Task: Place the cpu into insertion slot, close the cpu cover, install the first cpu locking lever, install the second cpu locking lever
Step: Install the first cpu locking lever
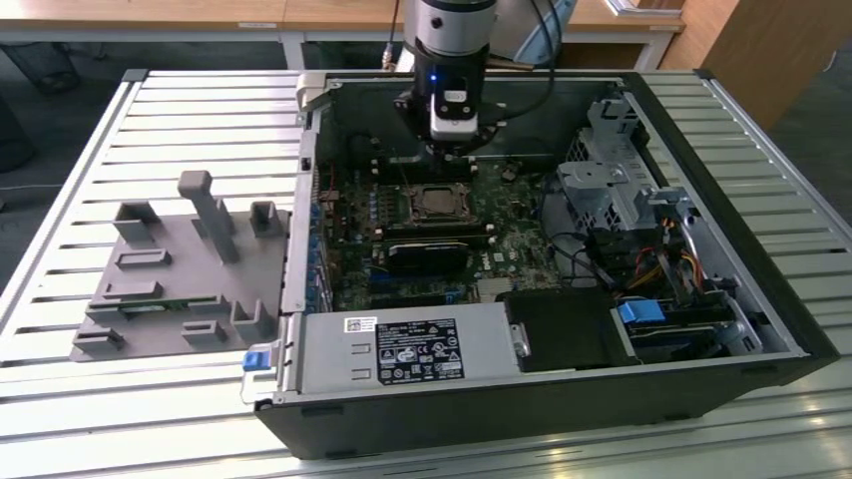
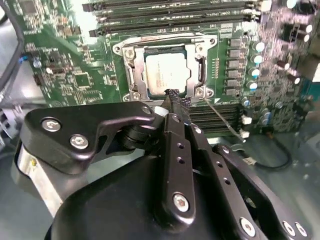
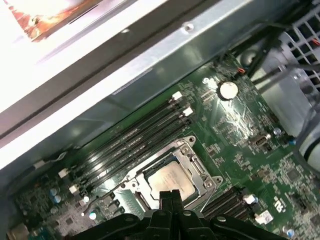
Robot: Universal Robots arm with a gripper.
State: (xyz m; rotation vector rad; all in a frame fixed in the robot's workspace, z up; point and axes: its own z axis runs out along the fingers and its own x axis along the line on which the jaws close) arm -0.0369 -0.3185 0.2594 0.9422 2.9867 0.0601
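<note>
Slats of pale metal form the desk (image 1: pixel 80 130). On it lies the open computer case (image 1: pixel 533 414), with a grey moulded fixture (image 1: pixel 174 269) on the exterior view's left. Inside the case sit the grey power supply (image 1: pixel 333 359) and the green motherboard (image 2: pixel 65 75). The gripper (image 2: pixel 172 97) hangs low over the board. Its fingers (image 2: pixel 177 135) are clenched together with nothing visible between them, and their tips are at one edge of the insertion slot (image 2: pixel 123 51). The cpu cover (image 2: pixel 198 70) appears to lie flat on the slot. The cpu (image 2: pixel 165 70) sits inside, its pale top showing through the cut-out. A thin wire lever (image 2: pixel 223 118) juts from one corner of the slot, seemingly unlatched.

As I judge it, the risk lies in how close the tips are to chip and frame. A sideways slip could scrape the board's small parts or bend the lever, and pressing on a cover that is not fully seated could harm the socket.

A black label (image 1: pixel 415 354) on the power supply carries print and symbols. The chip's faint lettering is too small to read.
</note>
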